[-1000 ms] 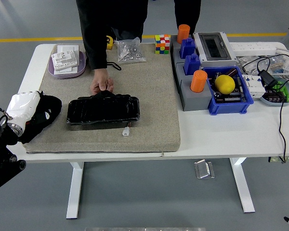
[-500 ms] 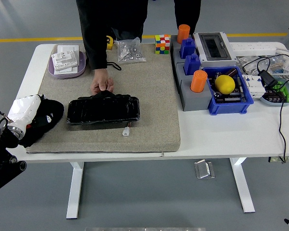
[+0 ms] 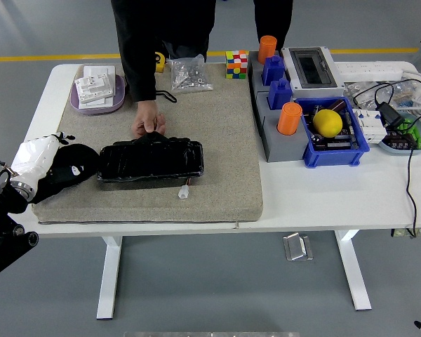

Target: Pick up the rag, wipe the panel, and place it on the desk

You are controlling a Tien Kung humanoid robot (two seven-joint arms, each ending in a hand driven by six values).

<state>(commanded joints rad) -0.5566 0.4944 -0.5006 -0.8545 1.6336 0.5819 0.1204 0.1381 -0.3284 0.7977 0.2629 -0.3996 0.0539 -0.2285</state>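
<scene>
Our left hand (image 3: 36, 160) has carried the soft, limp rag (image 3: 69, 170) rightward, fingers clamped on its bunched end, almost touching the glossy panel (image 3: 151, 162) a person's hand (image 3: 149, 126) steadies.

My white-shelled left hand (image 3: 36, 160) grips a black cloth rag (image 3: 74, 167); glossy black panel (image 3: 151, 161) lies on a beige felt mat (image 3: 224, 140), white bench (image 3: 323, 196).

At the upper centre we see a Rubik's cube (image 3: 236, 63) beside a bag of screws (image 3: 189, 74). At right, a yellow ball (image 3: 328, 123) sits in a blue bin (image 3: 335, 133), with an orange cylinder (image 3: 290, 119) just left.
</scene>
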